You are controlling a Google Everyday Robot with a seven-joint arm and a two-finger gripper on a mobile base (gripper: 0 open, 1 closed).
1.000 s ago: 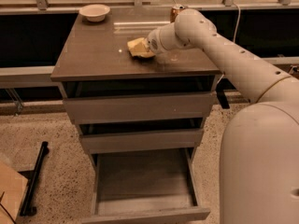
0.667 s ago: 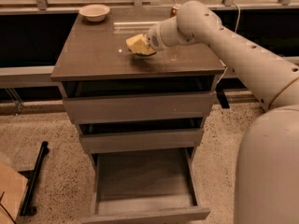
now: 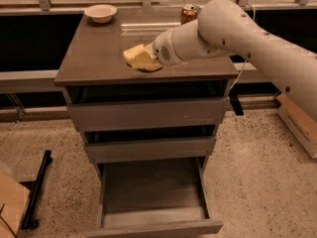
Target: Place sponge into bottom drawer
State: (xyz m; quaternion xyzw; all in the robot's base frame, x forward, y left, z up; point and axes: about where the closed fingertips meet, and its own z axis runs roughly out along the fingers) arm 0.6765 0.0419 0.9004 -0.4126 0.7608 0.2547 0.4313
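The pale yellow sponge (image 3: 139, 58) is at the end of my white arm, just above the front middle of the grey-brown cabinet top (image 3: 96, 58). My gripper (image 3: 148, 56) is shut on the sponge, its fingers mostly hidden behind it. The bottom drawer (image 3: 151, 195) is pulled open below, showing a plain grey tray with nothing in it. The sponge is above the cabinet top, not over the drawer.
A cream bowl (image 3: 100, 12) sits at the back left of the cabinet top and a soda can (image 3: 188, 13) at the back right, partly behind my arm. Two wider drawers above the bottom one are closed. A black stand (image 3: 35, 192) lies on the floor at left.
My arm has swung left and toward the front edge of the cabinet top, carrying the sponge with it. The drawer has not moved.
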